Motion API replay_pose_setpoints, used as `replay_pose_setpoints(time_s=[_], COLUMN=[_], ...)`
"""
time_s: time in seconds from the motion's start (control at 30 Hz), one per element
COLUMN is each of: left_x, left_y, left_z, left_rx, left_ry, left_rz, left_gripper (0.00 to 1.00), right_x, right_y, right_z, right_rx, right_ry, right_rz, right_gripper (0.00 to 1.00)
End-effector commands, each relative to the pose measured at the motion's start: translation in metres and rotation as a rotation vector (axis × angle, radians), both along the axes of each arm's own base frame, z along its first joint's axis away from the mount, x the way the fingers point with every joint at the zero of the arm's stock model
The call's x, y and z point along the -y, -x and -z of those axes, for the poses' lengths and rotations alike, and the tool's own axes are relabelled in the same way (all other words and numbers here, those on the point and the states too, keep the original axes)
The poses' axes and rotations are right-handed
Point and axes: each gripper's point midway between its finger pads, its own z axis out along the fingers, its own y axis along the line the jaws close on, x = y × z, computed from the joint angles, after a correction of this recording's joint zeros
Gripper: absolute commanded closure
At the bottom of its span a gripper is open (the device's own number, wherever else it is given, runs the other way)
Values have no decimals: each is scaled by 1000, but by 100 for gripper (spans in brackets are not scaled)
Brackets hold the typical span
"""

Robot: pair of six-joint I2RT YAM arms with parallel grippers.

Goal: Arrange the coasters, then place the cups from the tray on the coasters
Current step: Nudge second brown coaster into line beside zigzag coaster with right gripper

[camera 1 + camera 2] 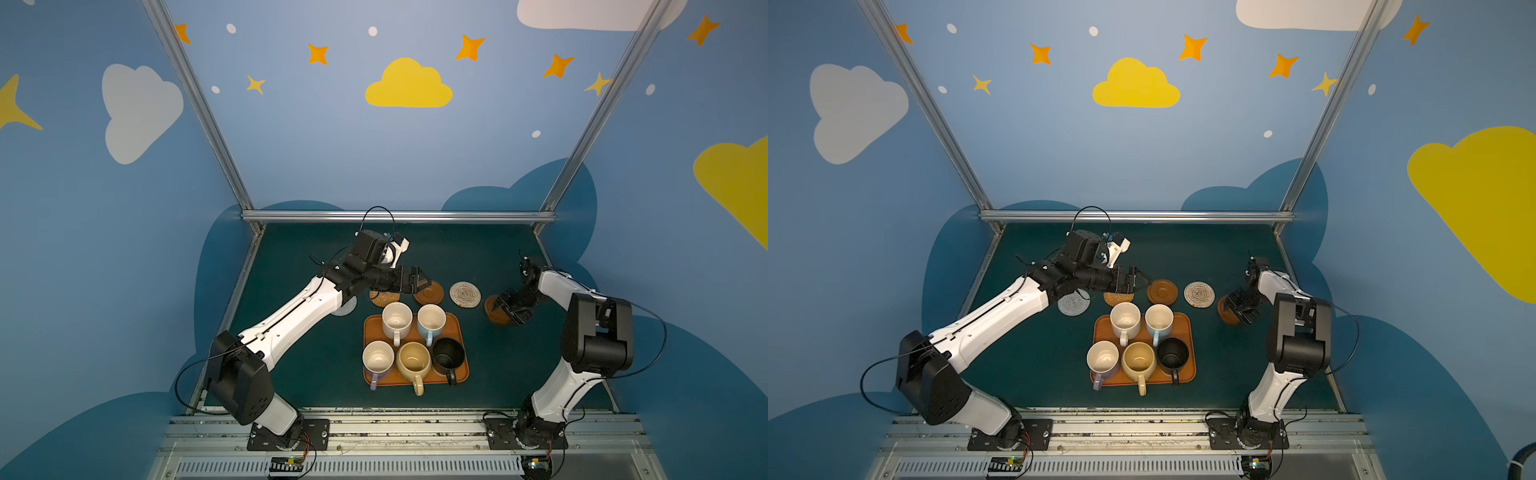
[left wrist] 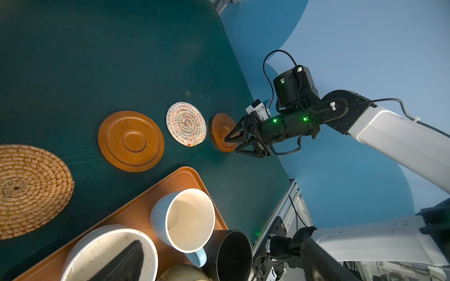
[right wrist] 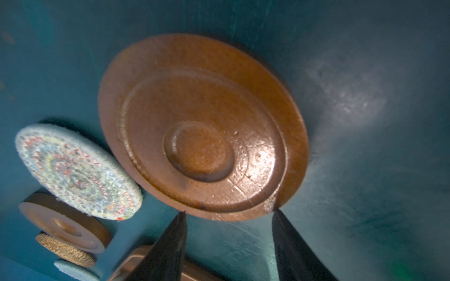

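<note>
Right hand sits half open, gripping nothing, tips at the rim of the end brown coaster flat on the counter, prob. to nudge it into line (cups all on the tray); left hand wide open & empty.

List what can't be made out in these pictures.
Grey woven coaster: in a top view, mostly under the left arm.
Right-hand wooden coaster: in both top views, partly covered by the right gripper.
Yellow cup: left wrist view, cut off by the picture's edge.
Whether it touches that coaster: right wrist view, blurred.
</note>
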Motion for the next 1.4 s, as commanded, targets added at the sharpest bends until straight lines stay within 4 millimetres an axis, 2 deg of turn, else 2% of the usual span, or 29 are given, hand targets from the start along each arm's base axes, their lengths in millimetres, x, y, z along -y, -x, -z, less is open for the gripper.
replay_pose_setpoints(time_s=[0.0, 0.2, 0.3, 0.7, 0.9, 1.37], left_x=[0, 1, 0, -1, -1, -2], left_y=[-1, 0, 2, 4, 4, -2], left_z=[-10, -9, -6, -6, -5, -1], left_rx=[23, 14, 7, 13, 13, 17], left_ry=[18, 17, 14, 4, 1, -20], left_rz=[-6, -1, -1, -6, -9, -27], left_gripper=[0, 0, 0, 0, 0, 0], right_x=[3, 6, 6, 0, 7, 25], right_y=[10, 11, 15, 10, 9, -13], right_z=[12, -7, -10, 5, 15, 24], right_rx=[-24, 32, 39, 26, 8, -3], right_ry=[25, 34, 43, 3, 11, 63], right_rz=[-9, -38, -49, -21, -5, 21], right_gripper=[43, 43, 43, 43, 44, 49])
